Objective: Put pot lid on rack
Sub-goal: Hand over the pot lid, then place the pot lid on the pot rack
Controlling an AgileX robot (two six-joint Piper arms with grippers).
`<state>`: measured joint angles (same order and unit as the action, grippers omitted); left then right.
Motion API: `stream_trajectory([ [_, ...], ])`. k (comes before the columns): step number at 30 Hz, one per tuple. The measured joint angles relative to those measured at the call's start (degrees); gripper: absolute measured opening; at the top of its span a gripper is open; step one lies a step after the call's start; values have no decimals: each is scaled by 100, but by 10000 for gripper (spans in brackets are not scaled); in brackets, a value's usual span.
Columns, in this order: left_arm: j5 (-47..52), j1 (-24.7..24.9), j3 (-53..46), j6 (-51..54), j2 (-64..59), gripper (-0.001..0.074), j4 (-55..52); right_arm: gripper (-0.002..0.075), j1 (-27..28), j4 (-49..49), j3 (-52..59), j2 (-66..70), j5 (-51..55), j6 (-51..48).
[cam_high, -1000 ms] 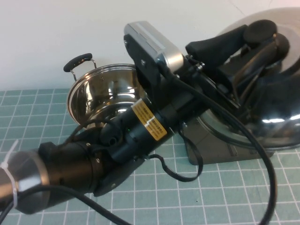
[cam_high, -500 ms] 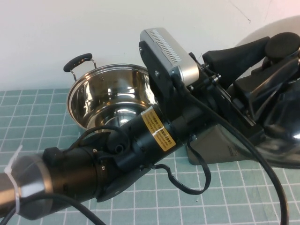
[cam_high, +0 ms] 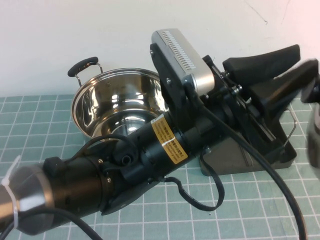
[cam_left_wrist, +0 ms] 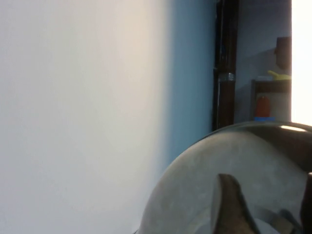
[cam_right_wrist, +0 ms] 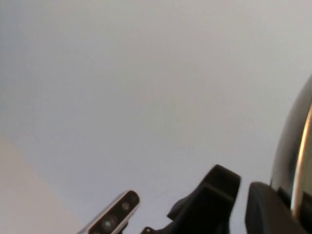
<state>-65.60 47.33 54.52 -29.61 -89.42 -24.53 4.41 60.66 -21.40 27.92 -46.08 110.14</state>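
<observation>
Over the rack point(cam_high: 280, 155) at the right, the left gripper point(cam_high: 287, 67) hangs with its fingers spread and nothing between them. Only a blurred edge of the pot lid point(cam_high: 314, 135) shows at the far right, just beside those fingers; whether it rests in the wire loops is unclear. The transfer step looks underway. The right gripper is not visible in the high view. The pot point(cam_high: 117, 102) stands to the left.
</observation>
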Motion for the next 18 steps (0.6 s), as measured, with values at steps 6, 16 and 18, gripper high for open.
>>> stream_trajectory([
  [6,-23,0,3,0,0,507,-12,13,0,-484,0,0,-183,-466],
  [16,1774,-885,3,171,916,156,-51,13,0,-688,0,525,-602,-631],
  [18,2720,-1057,3,171,1272,66,-211,13,0,-639,-70,897,-880,-798],
])
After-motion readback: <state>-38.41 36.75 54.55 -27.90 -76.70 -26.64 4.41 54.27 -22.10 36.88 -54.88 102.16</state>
